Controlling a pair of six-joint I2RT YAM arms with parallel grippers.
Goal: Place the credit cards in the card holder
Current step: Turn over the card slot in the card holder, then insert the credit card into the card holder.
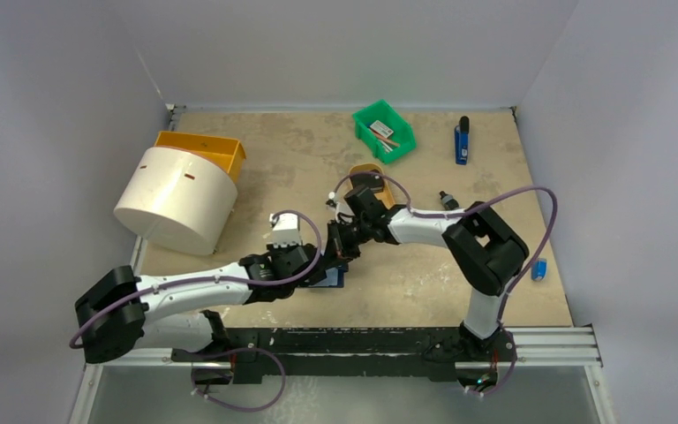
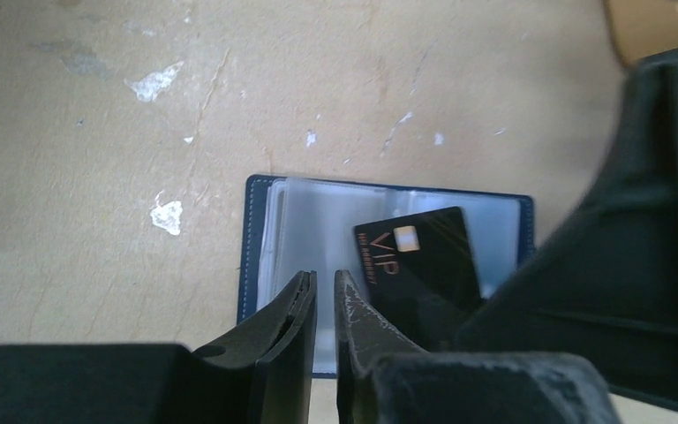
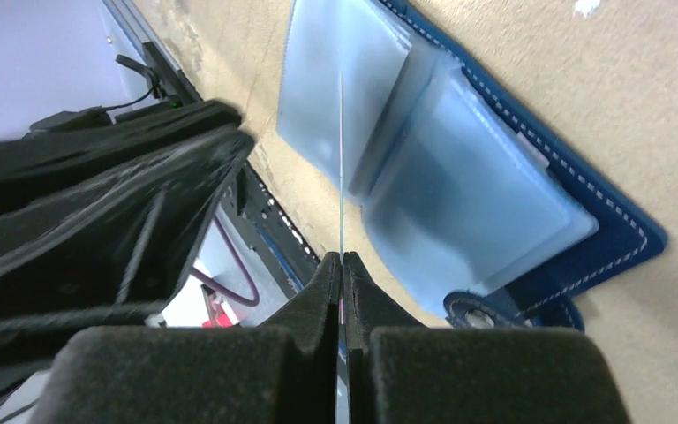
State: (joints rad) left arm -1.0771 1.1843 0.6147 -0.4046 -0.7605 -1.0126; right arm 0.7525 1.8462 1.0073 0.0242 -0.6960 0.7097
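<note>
While my right jaws clamp the black card (image 2: 419,256): insertion step.
Next likely needs edge-on alignment with the card holder (image 2: 249,243); left jaws' state unclear.

card holder (image 2: 256,230): near edge behind left hand (image 2: 325,305) | card (image 2: 419,256): lower end hidden by right hand (image 3: 342,265)

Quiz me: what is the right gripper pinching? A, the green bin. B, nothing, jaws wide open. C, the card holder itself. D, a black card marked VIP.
D: the right gripper is shut on the thin edge of the black VIP card, held over the clear sleeves of the open card holder.
</note>
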